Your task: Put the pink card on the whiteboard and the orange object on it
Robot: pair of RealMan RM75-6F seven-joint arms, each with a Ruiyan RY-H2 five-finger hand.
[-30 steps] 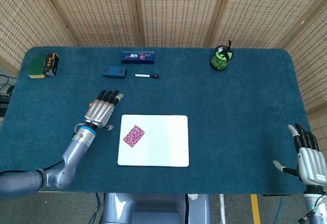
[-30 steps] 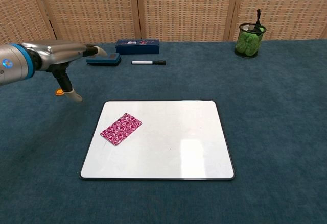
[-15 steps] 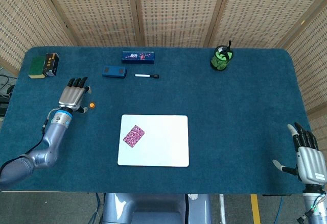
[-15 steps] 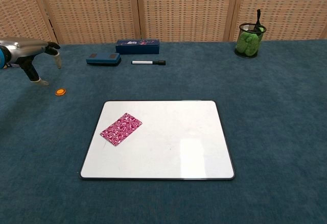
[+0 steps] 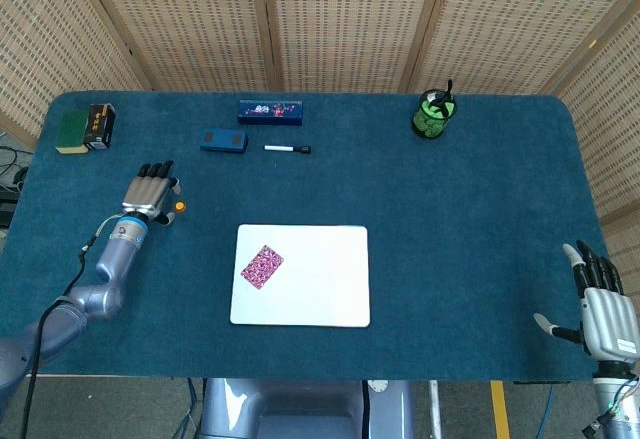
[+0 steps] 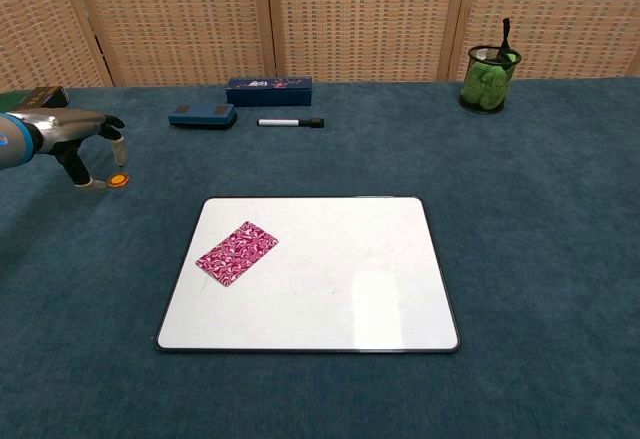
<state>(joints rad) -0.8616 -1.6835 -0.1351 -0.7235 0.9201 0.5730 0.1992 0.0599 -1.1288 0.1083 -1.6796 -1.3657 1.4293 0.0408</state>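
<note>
A whiteboard (image 6: 330,289) with a thin black rim lies on the deep teal table (image 6: 540,219) cloth, a pink card (image 6: 236,253) swirled in magenta and white at its left side. Left of the whiteboard sit a small orange object (image 6: 119,180) and the silver left hand (image 6: 75,129) with black fingertips. Behind the whiteboard are a dark-blue box (image 6: 268,91), a blue-grey eraser (image 6: 202,115), a white marker (image 6: 290,122) with a black cap and a black mesh cup (image 6: 488,79) holding green contents.
</note>
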